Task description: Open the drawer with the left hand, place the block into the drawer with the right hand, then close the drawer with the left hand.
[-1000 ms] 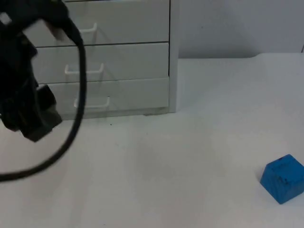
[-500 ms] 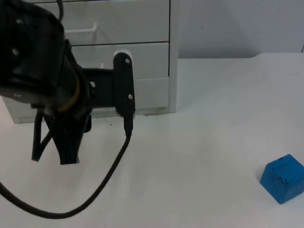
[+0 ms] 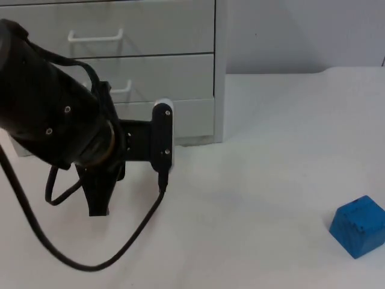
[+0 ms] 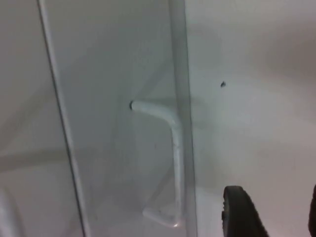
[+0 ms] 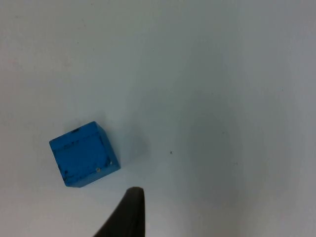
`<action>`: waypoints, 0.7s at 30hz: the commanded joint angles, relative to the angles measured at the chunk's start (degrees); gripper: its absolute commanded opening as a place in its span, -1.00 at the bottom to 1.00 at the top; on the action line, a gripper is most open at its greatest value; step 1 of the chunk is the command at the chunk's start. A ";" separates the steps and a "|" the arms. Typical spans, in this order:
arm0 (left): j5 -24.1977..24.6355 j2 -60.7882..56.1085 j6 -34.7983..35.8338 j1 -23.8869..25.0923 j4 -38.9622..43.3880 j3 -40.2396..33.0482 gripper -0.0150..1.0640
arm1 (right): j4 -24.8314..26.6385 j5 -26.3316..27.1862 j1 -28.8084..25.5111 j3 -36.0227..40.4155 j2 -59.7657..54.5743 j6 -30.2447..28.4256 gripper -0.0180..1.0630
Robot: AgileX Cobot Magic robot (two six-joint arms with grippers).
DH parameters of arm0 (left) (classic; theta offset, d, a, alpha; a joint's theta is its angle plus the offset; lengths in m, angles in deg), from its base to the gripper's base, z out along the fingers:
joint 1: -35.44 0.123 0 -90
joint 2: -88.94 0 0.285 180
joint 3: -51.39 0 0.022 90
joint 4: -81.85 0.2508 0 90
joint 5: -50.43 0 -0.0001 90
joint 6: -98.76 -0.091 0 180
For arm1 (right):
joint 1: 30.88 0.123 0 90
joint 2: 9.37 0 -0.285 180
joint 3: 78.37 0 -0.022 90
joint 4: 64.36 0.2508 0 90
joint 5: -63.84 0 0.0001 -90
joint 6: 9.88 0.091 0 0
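A white cabinet with three shut drawers stands at the back left. My left arm hangs in front of its lower drawers. In the left wrist view the left gripper is partly open, just short of the bottom drawer's white handle and not touching it. The blue block lies on the table at the front right. My right gripper hovers well above the table and the blue block, holding nothing that I can see.
White table top stretches between the cabinet and the block. The grey partition wall closes the back. A small dark speck marks the table near the cabinet's foot.
My left arm has swung down and to the right, from the cabinet's left side to in front of its lower drawers. The block has not moved.
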 commanded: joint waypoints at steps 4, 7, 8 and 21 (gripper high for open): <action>0.04 2.26 4.08 3.23 1.14 3.22 -0.30 | 0.32 0.43 0.04 -0.42 0.16 -0.20 0.98; 0.04 2.26 3.98 3.35 1.14 3.32 -0.30 | 0.19 0.43 0.04 -0.42 0.16 -0.20 0.98; -0.05 2.26 3.53 3.35 1.14 3.32 -0.30 | 0.19 0.43 0.04 -0.42 0.16 -0.20 0.98; -3.61 4.04 3.22 6.06 1.14 10.33 -0.30 | 0.44 0.72 0.04 -0.42 0.16 -0.20 0.98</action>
